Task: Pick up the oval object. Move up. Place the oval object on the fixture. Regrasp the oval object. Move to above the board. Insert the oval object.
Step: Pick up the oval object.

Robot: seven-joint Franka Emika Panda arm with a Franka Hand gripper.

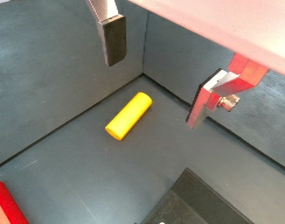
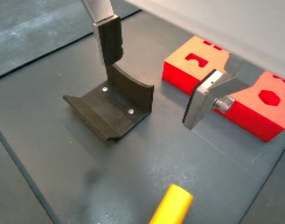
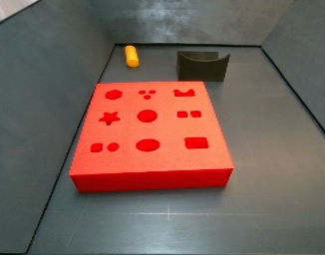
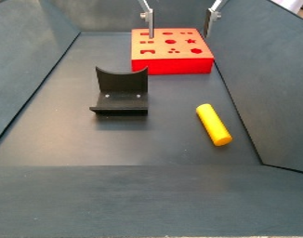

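The oval object (image 4: 214, 124), a small yellow peg, lies flat on the dark floor near a side wall, also seen in a side view (image 3: 131, 54) and in both wrist views (image 1: 128, 115) (image 2: 172, 206). The fixture (image 4: 119, 91) (image 3: 201, 66) (image 2: 110, 109) stands on the floor near the peg and the red board (image 3: 148, 134) (image 4: 170, 51). My gripper (image 1: 155, 92) (image 2: 151, 92) hangs high above the floor, open, with nothing between its fingers. In a side view only its fingertips (image 4: 147, 16) show above the board's far end.
Grey walls enclose the floor on all sides; one corner (image 1: 142, 77) lies just behind the peg. A red board edge (image 2: 198, 66) shows behind one finger, and a board corner (image 1: 3, 206) sits at the frame's edge.
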